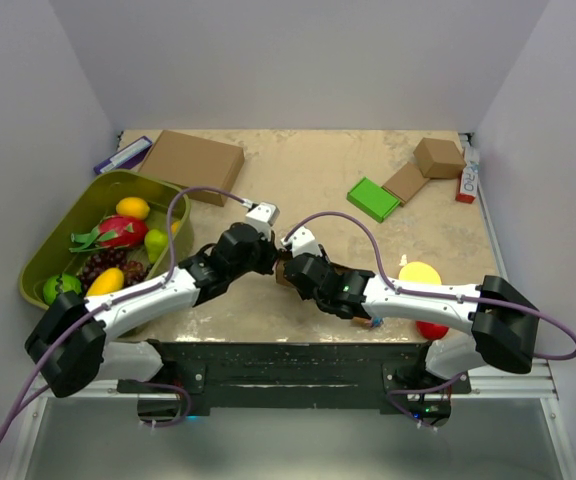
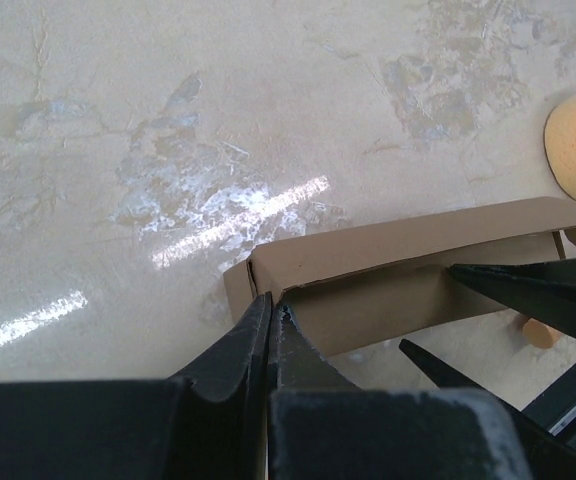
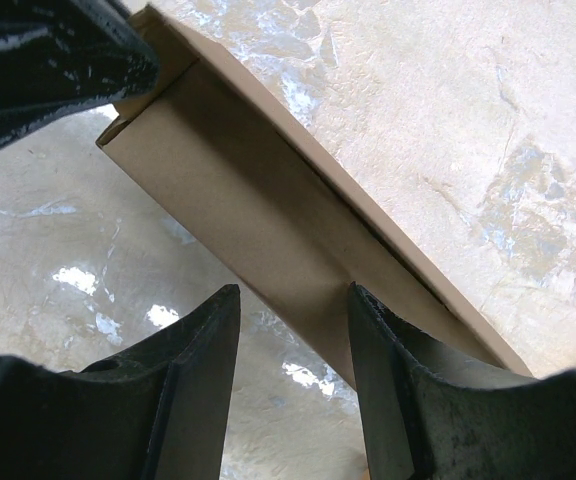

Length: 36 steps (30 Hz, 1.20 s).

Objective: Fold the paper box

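The paper box lies between them: left jaws pinched together at its end corner, right jaws open around its long wall. I'd hold the right steady and tuck the corner squarely.

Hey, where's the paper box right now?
The paper box is at the table's front middle, between the two arms. The left gripper pinches its left end and the right gripper is open at its other end, left of a yellow round object.
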Each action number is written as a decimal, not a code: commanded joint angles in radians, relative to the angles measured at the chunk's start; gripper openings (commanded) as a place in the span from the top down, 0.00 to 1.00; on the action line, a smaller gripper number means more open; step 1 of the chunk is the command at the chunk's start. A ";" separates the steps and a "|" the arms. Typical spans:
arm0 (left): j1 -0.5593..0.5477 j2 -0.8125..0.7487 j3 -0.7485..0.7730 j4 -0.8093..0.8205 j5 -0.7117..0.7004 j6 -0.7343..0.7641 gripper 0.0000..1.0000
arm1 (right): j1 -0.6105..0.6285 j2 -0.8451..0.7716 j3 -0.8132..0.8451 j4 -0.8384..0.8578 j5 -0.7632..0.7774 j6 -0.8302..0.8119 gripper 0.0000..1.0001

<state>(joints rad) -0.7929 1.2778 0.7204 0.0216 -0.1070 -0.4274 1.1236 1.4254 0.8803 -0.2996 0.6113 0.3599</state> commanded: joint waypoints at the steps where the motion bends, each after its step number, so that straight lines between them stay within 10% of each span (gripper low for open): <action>1: -0.019 0.006 -0.058 -0.083 0.032 -0.020 1.00 | -0.004 0.013 -0.017 -0.010 -0.048 0.047 0.51; 16: -0.028 0.006 0.089 -0.216 -0.086 0.006 1.00 | -0.004 -0.144 0.141 -0.326 -0.035 0.166 0.14; 25: -0.028 0.003 0.108 -0.236 -0.083 0.015 1.00 | -0.010 -0.213 0.131 -0.640 0.050 0.392 0.15; 36: -0.028 -0.001 0.103 -0.210 -0.079 0.022 0.81 | -0.056 -0.276 0.066 -0.612 0.062 0.442 0.27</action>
<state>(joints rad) -0.8143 1.2789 0.7971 -0.1925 -0.1722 -0.4232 1.0786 1.1522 0.9482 -0.9249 0.6312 0.7628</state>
